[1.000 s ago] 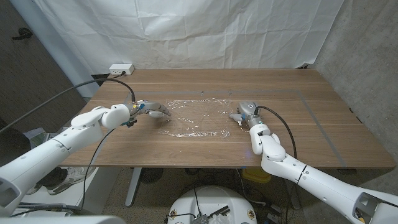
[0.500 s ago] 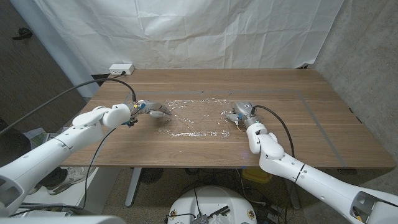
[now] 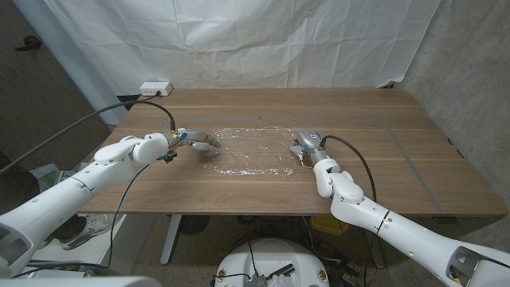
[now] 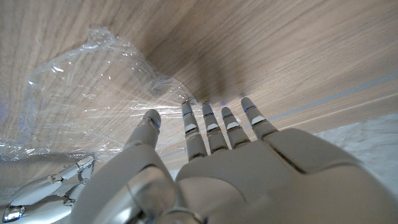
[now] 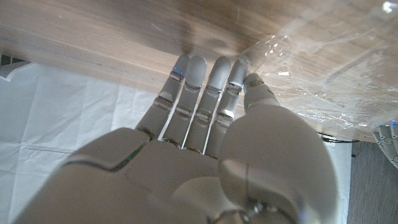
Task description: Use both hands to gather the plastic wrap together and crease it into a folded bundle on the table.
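Plastic wrap [image 3: 249, 150] lies crumpled in the middle of the table [image 3: 398, 151], its long axis running side to side between the two hands. Left hand [image 3: 199, 143] at its left end, fingers [image 4: 198, 127] straight and apart, tips at the film's edge, gripping nothing. Right hand [image 3: 304, 145] at the right end, fingers [image 5: 214, 87] extended, thumb touching the wrap, pinching its edge against the index finger. No readable writing anywhere.

A: Any readable text, labels or numbers in these views?

B: None. The table [image 3: 414, 151] carries no markings that can be read, and the backdrop sheet [image 3: 239, 40] is blank.

A: The white box on the far corner?

B: That power strip [image 3: 155, 88] is too small to read anything on it.
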Robot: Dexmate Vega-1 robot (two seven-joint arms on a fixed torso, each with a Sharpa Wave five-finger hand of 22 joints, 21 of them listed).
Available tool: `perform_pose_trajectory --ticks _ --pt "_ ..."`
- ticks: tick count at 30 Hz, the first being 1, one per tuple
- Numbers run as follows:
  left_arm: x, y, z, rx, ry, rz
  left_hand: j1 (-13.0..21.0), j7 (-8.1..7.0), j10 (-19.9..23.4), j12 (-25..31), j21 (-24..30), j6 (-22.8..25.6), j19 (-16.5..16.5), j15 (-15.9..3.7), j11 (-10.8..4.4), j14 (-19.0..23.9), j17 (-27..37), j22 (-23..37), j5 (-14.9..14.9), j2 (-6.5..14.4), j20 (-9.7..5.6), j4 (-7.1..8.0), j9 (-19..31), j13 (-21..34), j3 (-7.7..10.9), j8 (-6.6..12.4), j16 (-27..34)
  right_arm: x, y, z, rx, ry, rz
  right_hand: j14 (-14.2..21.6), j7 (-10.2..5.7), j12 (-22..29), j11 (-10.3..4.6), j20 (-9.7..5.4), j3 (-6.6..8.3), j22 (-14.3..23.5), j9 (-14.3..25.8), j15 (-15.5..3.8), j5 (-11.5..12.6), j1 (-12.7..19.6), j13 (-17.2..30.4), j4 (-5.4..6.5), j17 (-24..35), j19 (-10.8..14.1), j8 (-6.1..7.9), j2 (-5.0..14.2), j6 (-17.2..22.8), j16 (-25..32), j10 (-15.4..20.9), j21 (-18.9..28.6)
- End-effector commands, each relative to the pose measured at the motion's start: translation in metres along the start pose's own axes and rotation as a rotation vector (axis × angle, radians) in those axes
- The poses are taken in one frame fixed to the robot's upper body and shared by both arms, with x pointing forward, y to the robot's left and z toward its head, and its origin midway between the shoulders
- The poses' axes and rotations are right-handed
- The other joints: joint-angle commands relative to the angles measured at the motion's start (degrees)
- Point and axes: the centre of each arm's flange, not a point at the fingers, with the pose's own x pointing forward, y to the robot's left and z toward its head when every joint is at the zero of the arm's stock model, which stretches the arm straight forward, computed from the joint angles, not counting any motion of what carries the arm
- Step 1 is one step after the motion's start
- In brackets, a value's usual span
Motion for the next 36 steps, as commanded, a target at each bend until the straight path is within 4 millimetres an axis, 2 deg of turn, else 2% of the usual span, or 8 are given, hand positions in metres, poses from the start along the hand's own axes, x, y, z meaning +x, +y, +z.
perform_pose_trajectory --ticks 1,8,23,36 --pt "-0.001 -0.003 0.002 -0.003 -0.002 0.001 -0.3 -0.06 0.2 -0.2 0.0 -0.3 0.2 -1.83 -0.04 0.0 0.1 0.1 0.4 0.2 -0.09 0.01 0.3 0.2 0.50 -0.07 -0.1 0.000 -0.017 0.008 0.082 -0.038 -0.115 0.4 0.19 0.5 -0.12 -0.50 -0.15 0.2 0.4 -6.40 -0.2 0.9 0.4 0.53 0.3 0.3 0.38 0.15 0.3 0.7 0.5 0.8" --pt "-0.003 -0.004 0.003 -0.005 -0.002 0.007 -0.4 -0.13 0.2 -0.3 0.0 -0.3 0.1 -1.91 0.02 0.0 0.1 0.1 0.4 0.2 -0.08 -0.01 0.3 0.2 0.54 -0.05 -0.1 0.004 -0.034 0.017 0.133 -0.069 -0.179 0.6 0.25 0.7 -0.20 -0.64 -0.55 0.3 0.5 -6.43 -0.5 1.4 0.2 0.90 0.4 0.4 0.56 0.39 0.2 1.1 0.4 1.3" --pt "-0.009 -0.006 0.002 -0.008 0.006 0.027 -0.5 -0.19 0.5 -0.4 0.0 -0.2 0.2 -1.96 -0.02 0.1 0.1 0.1 0.4 0.2 0.06 -0.08 0.3 0.2 0.64 0.02 -0.1 0.004 -0.057 0.041 0.218 -0.126 -0.203 0.7 0.39 1.1 0.19 -0.55 -1.29 0.4 0.5 -6.42 -0.9 2.3 -0.3 1.40 0.4 0.5 0.91 0.73 0.3 1.5 0.5 2.4" --pt "-0.016 -0.008 0.001 -0.014 0.004 0.046 -0.6 -0.23 0.5 -0.5 0.0 -0.6 0.3 -2.02 -0.17 0.2 0.1 0.1 0.4 0.2 0.28 -0.14 0.3 0.2 0.74 -0.06 -0.1 0.008 -0.070 0.071 0.280 -0.185 -0.181 0.7 0.46 1.5 0.24 -0.41 -1.79 0.5 0.3 -6.40 -1.1 2.9 -0.5 1.65 0.4 0.3 1.08 0.96 0.3 1.7 0.5 3.2"
